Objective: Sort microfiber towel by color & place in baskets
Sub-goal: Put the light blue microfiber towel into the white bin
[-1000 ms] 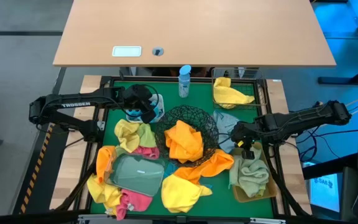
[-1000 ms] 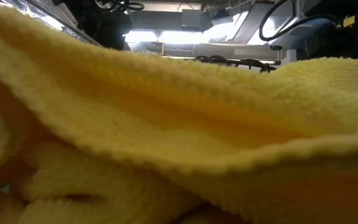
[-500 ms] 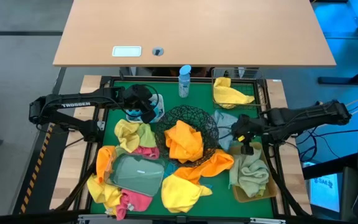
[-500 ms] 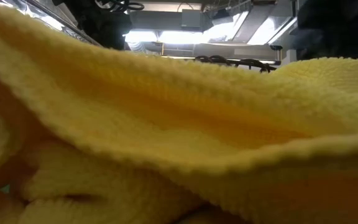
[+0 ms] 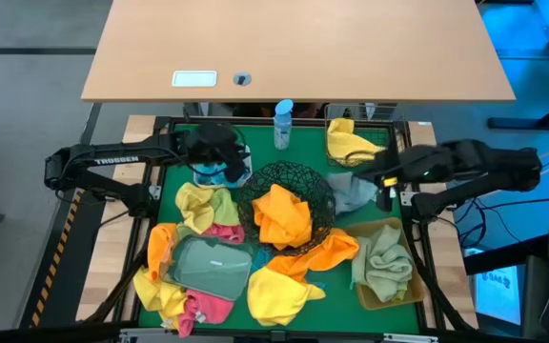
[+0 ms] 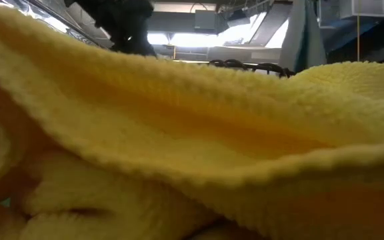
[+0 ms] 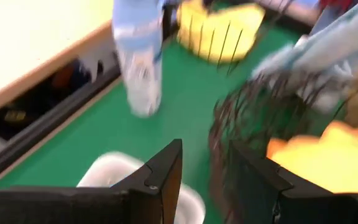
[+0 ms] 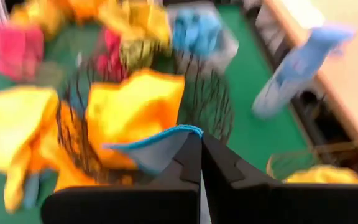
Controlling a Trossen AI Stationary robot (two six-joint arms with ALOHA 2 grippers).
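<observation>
My right gripper (image 5: 377,179) hangs raised between the round black wire-mesh bowl (image 5: 320,191) and the tan bin (image 5: 400,291), shut on a grey towel (image 5: 351,195) with a teal hem. An orange towel (image 5: 282,214) lies in the mesh bowl. The square wire basket (image 5: 389,162) holds a yellow towel (image 5: 351,145), and olive towels (image 5: 384,262) fill the tan bin. My left gripper (image 7: 207,162) stands open above the white tub (image 5: 240,175), where a blue towel (image 5: 210,171) lies. An upturned clear tray (image 5: 208,267) rests on mixed towels. My right gripper pinches the grey towel at its teal-hemmed edge (image 8: 166,134) between the two shut fingers, which slant downward. The towel hangs below the fingers (image 6: 305,40). Its lower end is hidden behind a yellow towel (image 6: 179,153) in the low view.
A blue-capped bottle (image 5: 283,124) stands at the mat's far edge. Yellow, pink and orange towels (image 5: 208,210) lie loose on the green mat (image 5: 313,157) left of and in front of the mesh bowl. A wooden table (image 5: 294,48) stands beyond.
My right gripper has risen steeply and tipped toward level, drawing the grey towel up off the mat beside the mesh bowl so that it hangs below the fingers. My left gripper has tipped up a little over the white tub.
</observation>
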